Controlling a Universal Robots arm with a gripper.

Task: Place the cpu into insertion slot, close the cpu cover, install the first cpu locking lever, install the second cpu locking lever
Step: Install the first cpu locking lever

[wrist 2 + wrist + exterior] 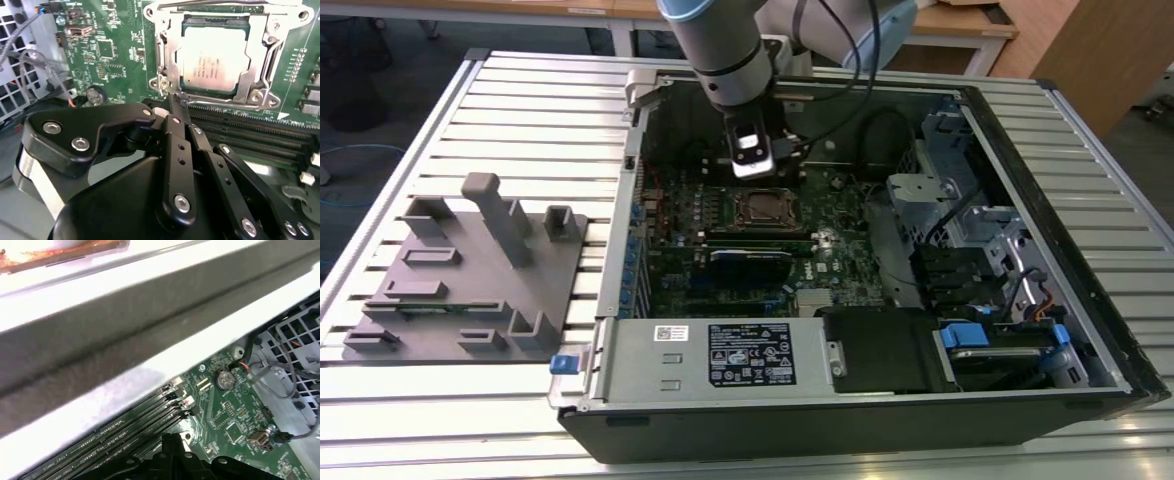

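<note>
Hovering beside the insertion slot [215, 55], the gripper [176, 102] has its fingers [172, 107] pressed together, holding nothing, tips at the socket's near corner. The cpu [215, 57] sits seated in the slot and the cpu cover [260, 82] lies closed around it, so placement and cover closing appear done. Whether either locking lever is latched cannot be told. Print on the chip and on the power supply label [751, 354] is too small to make out

One cpu [215, 59] is counted, seated under one cpu cover [167, 60] in one insertion slot [762, 209]. One computer case [854, 410] and one grey fixture block [467, 270] are counted on the tabletop [534, 100]. No tool is seen.
</note>
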